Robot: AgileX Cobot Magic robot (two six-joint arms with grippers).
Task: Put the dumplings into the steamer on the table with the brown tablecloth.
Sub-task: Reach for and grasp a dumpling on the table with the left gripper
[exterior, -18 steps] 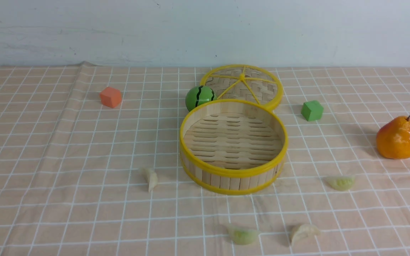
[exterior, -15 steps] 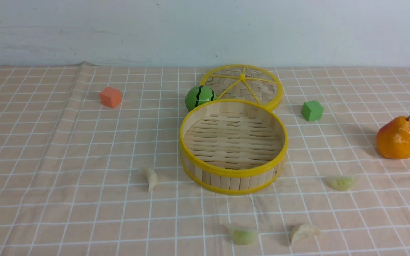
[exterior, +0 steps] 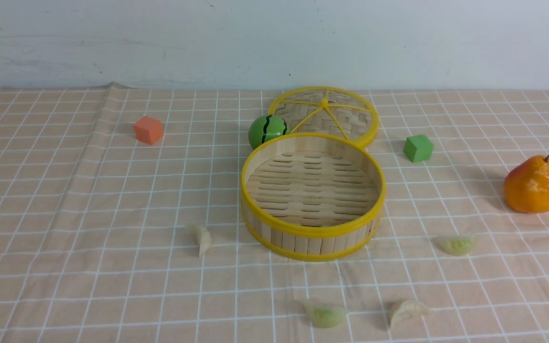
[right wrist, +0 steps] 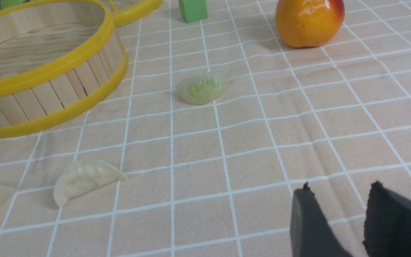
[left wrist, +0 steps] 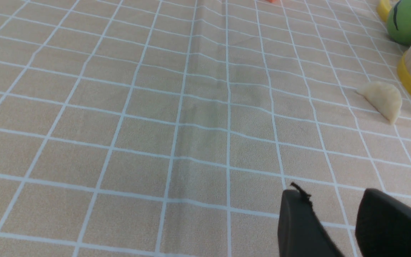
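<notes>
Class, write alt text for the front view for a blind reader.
An empty bamboo steamer stands on a brown grid tablecloth, four dumplings around its near side. Farther back: a woven disc, a watermelon ball, an orange cube, a green cube; a pear at right.

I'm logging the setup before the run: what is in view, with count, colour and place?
dumplings: four, pale cream to greenish, on the cloth: one left of the steamer, two in front of it, one to its right
steamer: one, light wood with yellow rims, centre, empty
lid: one, woven with yellow rim, behind the steamer
ball: one, green with dark stripes, beside the lid
orange cube: one, far left
green cube: one, right of the lid
pear: one, orange-red, far right
tablecloth: one, beige-brown, white grid
left gripper: black, open, empty
right gripper: black, open, empty
</notes>
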